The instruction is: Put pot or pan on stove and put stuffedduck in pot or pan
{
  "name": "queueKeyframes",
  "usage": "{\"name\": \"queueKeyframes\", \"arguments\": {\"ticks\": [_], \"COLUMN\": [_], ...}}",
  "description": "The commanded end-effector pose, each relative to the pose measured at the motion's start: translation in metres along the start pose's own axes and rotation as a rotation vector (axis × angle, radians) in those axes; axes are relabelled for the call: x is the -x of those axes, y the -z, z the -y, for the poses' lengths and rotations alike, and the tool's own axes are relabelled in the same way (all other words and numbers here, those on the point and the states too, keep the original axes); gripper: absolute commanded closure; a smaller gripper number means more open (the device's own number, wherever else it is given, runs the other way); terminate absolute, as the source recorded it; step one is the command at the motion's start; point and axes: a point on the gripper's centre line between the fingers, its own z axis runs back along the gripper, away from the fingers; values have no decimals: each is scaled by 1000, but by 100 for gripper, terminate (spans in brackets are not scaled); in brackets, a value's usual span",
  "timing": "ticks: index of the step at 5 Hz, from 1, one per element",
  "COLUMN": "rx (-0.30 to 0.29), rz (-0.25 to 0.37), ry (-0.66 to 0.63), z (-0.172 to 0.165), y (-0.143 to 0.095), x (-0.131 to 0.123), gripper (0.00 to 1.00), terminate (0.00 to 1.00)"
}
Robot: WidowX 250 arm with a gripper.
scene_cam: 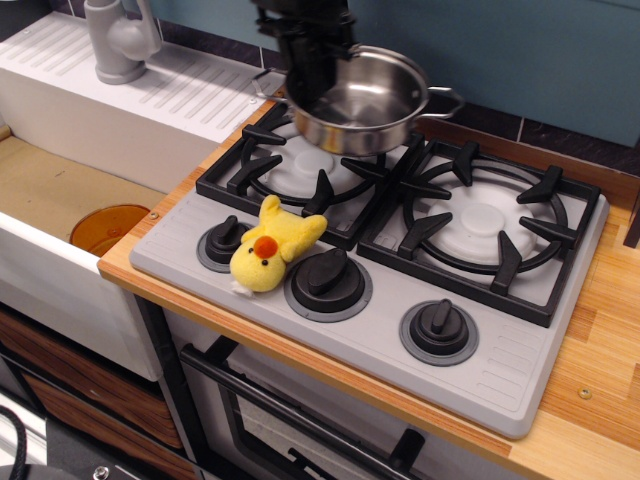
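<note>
The shiny steel pot hangs in the air above the back of the left burner, tilted a little. My black gripper comes down from the top edge and is shut on the pot's left rim. The grey stove has two black grates and three black knobs. The yellow stuffed duck lies on its side on the stove's front panel, between the left knob and the middle knob. The duck is well in front of and below the pot.
A white sink with an orange disc in it lies left of the stove. A grey faucet stands at the back left. The wooden counter runs along the right and front. A teal wall stands behind.
</note>
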Motion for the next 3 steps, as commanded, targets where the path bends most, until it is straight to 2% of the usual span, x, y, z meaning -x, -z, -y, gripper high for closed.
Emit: {"name": "queueKeyframes", "arguments": {"ticks": [1, 3], "rx": [-34, -18], "rz": [68, 93], "ry": [51, 81], "z": [-41, -62], "y": [-11, 9], "x": [-3, 2], "gripper": [100, 100], "terminate": [0, 0]}}
